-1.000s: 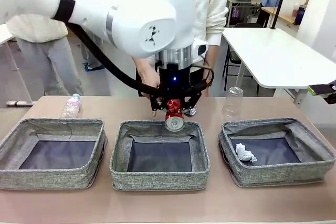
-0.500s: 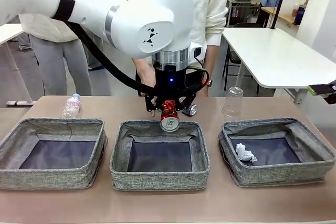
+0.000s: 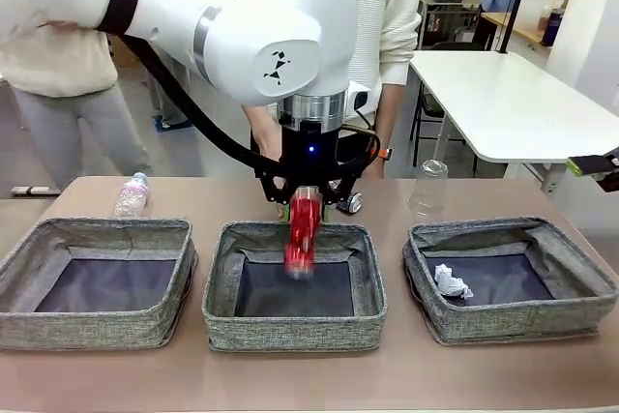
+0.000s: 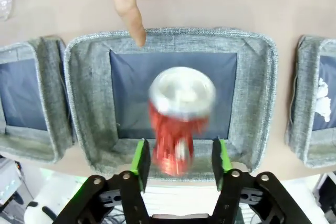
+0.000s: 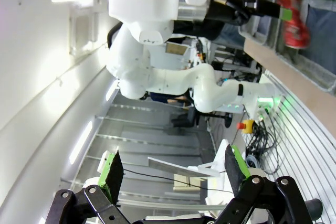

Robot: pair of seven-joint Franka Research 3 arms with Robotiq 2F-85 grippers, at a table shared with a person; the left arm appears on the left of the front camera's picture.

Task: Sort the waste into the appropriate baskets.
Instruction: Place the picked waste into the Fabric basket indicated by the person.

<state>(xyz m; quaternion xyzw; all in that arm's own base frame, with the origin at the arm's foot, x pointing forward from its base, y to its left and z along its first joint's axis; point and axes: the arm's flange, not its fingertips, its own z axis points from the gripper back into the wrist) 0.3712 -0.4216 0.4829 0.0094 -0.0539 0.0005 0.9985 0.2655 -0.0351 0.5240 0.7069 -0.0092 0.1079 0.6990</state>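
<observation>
A crushed red can [image 3: 302, 234], motion-blurred, is in the air just below my left gripper [image 3: 308, 196] and over the middle basket [image 3: 221, 273]. In the left wrist view the can [image 4: 178, 114] hangs free between the spread green pads of my left gripper [image 4: 180, 150], which is open, above the basket's dark bottom [image 4: 131, 93]. A person's finger [image 4: 130, 11] points at that basket's far rim. My right gripper [image 5: 174, 166] is open, holds nothing, and stays off the table's right side [image 3: 602, 169].
A paper wad [image 3: 450, 282] lies in the right basket [image 3: 503, 321]; the left basket [image 3: 97, 229] holds nothing. Behind the baskets stand a plastic bottle [image 3: 131, 195], an upturned clear cup [image 3: 428, 188] and a small black-and-silver can [image 3: 350, 203]. The person stands at the far edge.
My left gripper has opened and let go of the red can, which now drops toward the middle basket. The right arm has not moved.
</observation>
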